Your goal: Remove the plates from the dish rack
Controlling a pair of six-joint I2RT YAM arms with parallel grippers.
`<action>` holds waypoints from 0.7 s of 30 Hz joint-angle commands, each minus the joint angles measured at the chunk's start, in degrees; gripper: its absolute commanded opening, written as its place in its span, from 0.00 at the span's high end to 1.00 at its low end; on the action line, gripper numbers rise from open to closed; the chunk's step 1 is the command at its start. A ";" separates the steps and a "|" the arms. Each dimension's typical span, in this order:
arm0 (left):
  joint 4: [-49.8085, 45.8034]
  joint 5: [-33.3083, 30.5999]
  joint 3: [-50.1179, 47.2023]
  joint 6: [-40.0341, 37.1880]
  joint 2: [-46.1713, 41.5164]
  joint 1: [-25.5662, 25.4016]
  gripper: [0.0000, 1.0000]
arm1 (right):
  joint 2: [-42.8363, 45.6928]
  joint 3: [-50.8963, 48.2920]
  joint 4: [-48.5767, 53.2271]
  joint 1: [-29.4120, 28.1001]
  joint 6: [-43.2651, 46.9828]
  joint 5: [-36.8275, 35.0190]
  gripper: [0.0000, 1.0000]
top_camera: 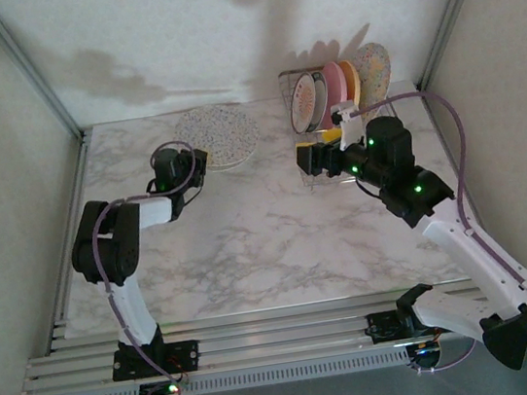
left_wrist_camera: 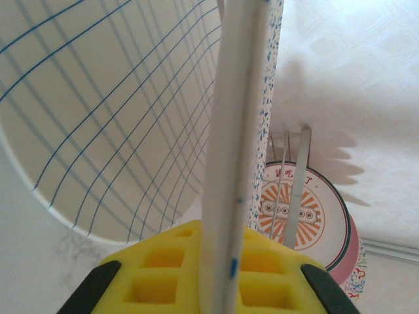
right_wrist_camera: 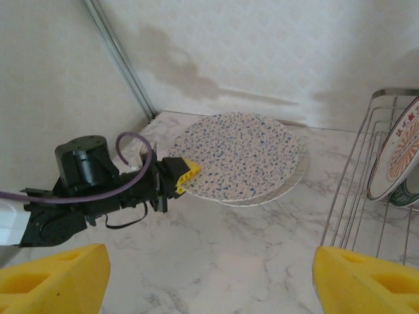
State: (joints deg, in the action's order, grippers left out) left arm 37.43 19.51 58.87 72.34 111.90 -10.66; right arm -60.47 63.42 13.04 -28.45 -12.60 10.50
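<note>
The left end effector [right_wrist_camera: 185, 174] is pinched on the rim of the speckled plate [right_wrist_camera: 239, 154], pads flat against both faces so the disc cannot swing. That plate hangs nearly level just over a blue-lined plate [left_wrist_camera: 98, 118] lying on the counter [top_camera: 270, 246], probably to build a stack; whether the two touch I cannot tell. The right end effector [right_wrist_camera: 209, 282] is spread wide and empty near the dish rack [left_wrist_camera: 298, 186], likely readied for the next pick. In the rack, a red-rimmed plate [top_camera: 307, 101], a pink plate [top_camera: 334, 89], an orange plate [top_camera: 349, 82] and a second speckled plate [top_camera: 373, 69] stand on edge.
</note>
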 commanded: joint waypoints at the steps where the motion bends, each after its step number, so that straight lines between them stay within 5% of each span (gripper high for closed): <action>1: 2.52 0.55 3.97 -1.75 1.39 0.78 1.00 | -0.38 0.39 -1.66 -0.41 0.47 0.40 0.19; 21: -2.51 2.72 11.98 -2.99 9.23 1.91 1.00 | -0.97 0.57 -1.26 -0.48 -0.27 0.34 0.18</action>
State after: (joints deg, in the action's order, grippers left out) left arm 32.60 20.47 67.94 70.26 120.88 -9.26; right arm -61.36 63.42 13.04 -28.45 -12.69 10.50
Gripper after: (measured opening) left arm 0.083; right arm 0.814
